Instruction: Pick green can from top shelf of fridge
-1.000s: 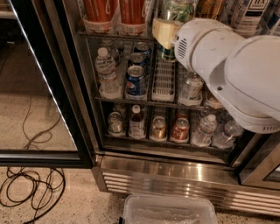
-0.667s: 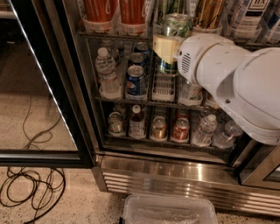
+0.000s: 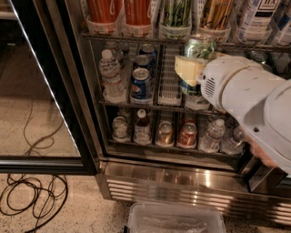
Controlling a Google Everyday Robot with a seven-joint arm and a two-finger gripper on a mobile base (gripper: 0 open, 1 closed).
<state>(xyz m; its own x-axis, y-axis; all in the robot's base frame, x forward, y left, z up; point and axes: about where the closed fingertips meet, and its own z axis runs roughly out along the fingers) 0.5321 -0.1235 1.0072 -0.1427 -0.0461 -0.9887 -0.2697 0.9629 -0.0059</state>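
The fridge (image 3: 182,182) stands open, its black-framed glass door (image 3: 59,95) swung to the left. My gripper (image 3: 194,68) is shut on the green can (image 3: 200,46). It holds the can upright in front of the middle rack, just below the top shelf (image 3: 136,39) and clear of it. One cream finger pad (image 3: 187,68) presses the can's left side, and my white arm (image 3: 254,104) hides its lower part. A second, similar green can (image 3: 177,13) stands in its cup-like stop on the top shelf.
Orange-red tall cans (image 3: 105,10) and a gold-brown can (image 3: 216,13) flank that lane. Short cans such as a blue one (image 3: 141,84) and water bottles (image 3: 110,75) fill the lower racks. A clear plastic bin (image 3: 175,220) and loose cables (image 3: 32,195) lie on the floor.
My gripper has come down and to the right with the green can, from the top shelf's front edge to in front of the middle rack.
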